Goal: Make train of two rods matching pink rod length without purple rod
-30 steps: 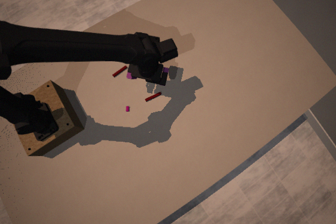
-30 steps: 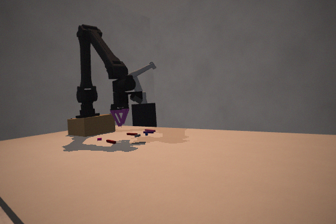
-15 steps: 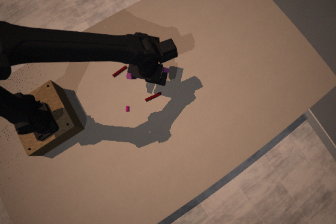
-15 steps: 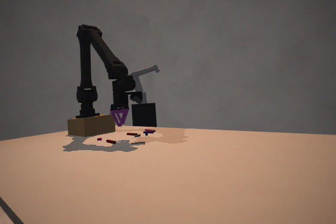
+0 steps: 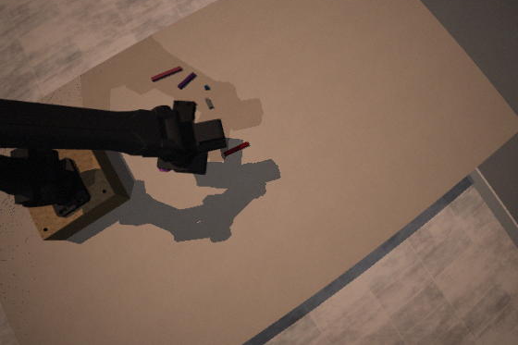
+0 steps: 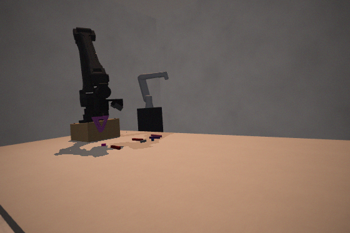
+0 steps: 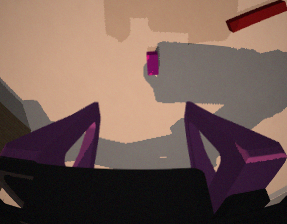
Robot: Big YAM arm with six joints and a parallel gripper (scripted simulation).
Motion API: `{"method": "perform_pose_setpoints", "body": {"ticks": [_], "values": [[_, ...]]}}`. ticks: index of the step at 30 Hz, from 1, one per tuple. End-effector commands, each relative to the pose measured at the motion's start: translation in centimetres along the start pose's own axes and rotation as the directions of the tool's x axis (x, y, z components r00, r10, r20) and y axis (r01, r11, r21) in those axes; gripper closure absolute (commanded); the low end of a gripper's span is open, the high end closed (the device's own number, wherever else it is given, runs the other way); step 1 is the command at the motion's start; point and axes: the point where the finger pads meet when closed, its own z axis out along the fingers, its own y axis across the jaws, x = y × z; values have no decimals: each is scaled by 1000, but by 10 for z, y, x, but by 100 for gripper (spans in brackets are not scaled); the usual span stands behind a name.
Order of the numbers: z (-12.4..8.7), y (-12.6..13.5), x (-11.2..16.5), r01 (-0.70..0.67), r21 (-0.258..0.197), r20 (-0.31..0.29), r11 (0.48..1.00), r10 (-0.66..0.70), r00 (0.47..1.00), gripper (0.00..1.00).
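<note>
The gripper (image 7: 142, 129) shows nearest in the wrist view: two hollow, wedge-shaped purple fingers with flat matte faces, rising from a black curved body. They stand partly drawn in, with bare table between them, grasping nothing. From the side the fingers form a downward-pointing purple triangle hanging above the table in front of the wooden base block (image 6: 82, 130).

Just beyond the fingertips, at about twelve o'clock from the gap in the wrist view, lies the magenta rod (image 7: 152, 63), a short square-edged block flat on the table, half in a grey shadow and clear of both fingers. In the top view it is hidden under the gripper.

Farther out, at about two o'clock in the wrist view, the red rod (image 7: 256, 16) lies flat and slanted, a longer bar with sharp edges. In the top view it sits just at three o'clock of the gripper body, well apart from the magenta rod.

Beyond that, toward twelve o'clock in the top view, a small grey rod (image 5: 209, 103) and a tiny blue rod (image 5: 207, 88) lie near each other. Farthest are the purple rod (image 5: 187, 80) and the pink rod (image 5: 166, 73), slim parallel bars side by side but apart.

The table (image 5: 351, 95) is a smooth, matte tan slab, the base block pale wood grain with dark screw holes.
</note>
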Motion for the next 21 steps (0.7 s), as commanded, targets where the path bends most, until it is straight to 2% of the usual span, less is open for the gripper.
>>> {"method": "perform_pose_setpoints", "body": {"ticks": [1, 2, 4, 6, 9, 21], "values": [[-13, -32, -20, 96, 70, 29, 993, -99, 995, 76], [-13, -32, -20, 96, 70, 29, 993, -99, 995, 76], [0, -10, -7, 82, 19, 17, 996, -82, 996, 76], [0, -10, -7, 82, 19, 17, 996, -82, 996, 76], [-8, -24, -11, 82, 45, 21, 996, -83, 996, 76], [-7, -22, -11, 81, 43, 21, 996, -82, 996, 76]]}}
